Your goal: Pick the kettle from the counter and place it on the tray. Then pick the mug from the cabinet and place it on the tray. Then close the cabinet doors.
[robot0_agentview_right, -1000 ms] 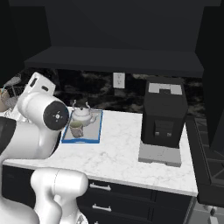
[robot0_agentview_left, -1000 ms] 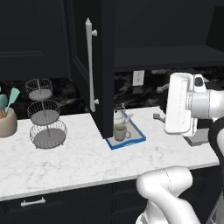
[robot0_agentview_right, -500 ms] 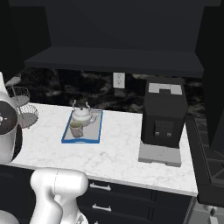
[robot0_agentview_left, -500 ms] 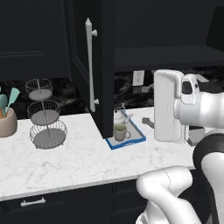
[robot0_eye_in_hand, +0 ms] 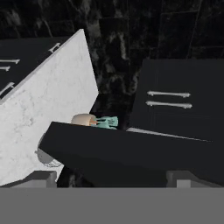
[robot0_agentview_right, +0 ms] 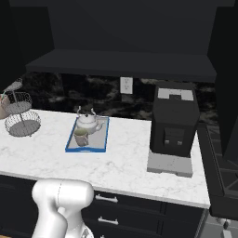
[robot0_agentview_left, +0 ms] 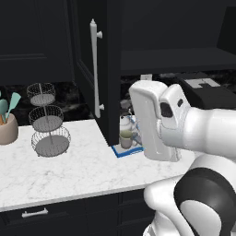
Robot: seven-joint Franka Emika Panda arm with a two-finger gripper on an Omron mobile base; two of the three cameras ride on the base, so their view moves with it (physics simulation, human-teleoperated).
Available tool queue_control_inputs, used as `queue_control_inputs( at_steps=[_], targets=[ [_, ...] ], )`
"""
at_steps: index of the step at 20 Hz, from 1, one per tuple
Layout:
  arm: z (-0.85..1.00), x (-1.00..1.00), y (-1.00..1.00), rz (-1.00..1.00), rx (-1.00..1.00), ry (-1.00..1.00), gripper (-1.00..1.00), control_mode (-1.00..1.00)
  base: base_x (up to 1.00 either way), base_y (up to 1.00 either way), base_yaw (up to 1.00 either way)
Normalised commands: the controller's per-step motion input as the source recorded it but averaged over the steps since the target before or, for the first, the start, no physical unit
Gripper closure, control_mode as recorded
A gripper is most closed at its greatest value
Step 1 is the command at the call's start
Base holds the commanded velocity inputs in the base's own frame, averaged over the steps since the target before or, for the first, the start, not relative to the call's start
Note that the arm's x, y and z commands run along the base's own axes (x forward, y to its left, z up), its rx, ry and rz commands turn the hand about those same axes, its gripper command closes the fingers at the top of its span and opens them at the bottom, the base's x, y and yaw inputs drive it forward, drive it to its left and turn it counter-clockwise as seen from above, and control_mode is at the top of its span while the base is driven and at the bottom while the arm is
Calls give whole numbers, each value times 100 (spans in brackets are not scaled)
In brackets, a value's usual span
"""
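Note:
The white kettle [robot0_agentview_right: 87, 122] and the beige mug [robot0_agentview_right: 81, 137] both sit on the blue-rimmed tray [robot0_agentview_right: 105, 137] on the marble counter [robot0_agentview_right: 125, 158]. In the left base view the kettle [robot0_agentview_left: 125, 123], mug [robot0_agentview_left: 126, 138] and tray [robot0_agentview_left: 120, 152] peek out between the open left cabinet door [robot0_agentview_left: 109, 78] and my arm. That door stands out over the counter, its bar handle [robot0_agentview_left: 94, 69] facing left. The cabinet shelf [robot0_agentview_right: 121, 62] is bare. In the hand view my gripper [robot0_eye_in_hand: 111, 179] is open, fingertips [robot0_eye_in_hand: 41, 178] wide apart, with a black door slab [robot0_eye_in_hand: 131, 155] lying straight across ahead of them; contact cannot be told.
A tiered wire basket stand [robot0_agentview_left: 48, 123] and a tan utensil holder [robot0_agentview_left: 7, 128] with teal utensils stand left of the door. A black coffee machine [robot0_agentview_right: 174, 123] sits right of the tray. The hand view also catches the utensil holder [robot0_eye_in_hand: 84, 119] and a black panel with two silver bars [robot0_eye_in_hand: 168, 99].
My arm has swung left, out of the right base view and in toward the open left door. Kettle, mug and tray have stayed put. The gripper has stayed open.

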Motion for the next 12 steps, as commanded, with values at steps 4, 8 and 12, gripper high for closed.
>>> queue_control_inputs(
  at_steps=[4,8,12],
  targets=[
    [3,-7,81,-3,-11,0,-100,-100,0,0,0],
    [5,-14,61,-2,0,0,-100,-100,0,0,0],
    [8,-28,37,-6,0,0,-100,-100,0,0,0]
  ],
)
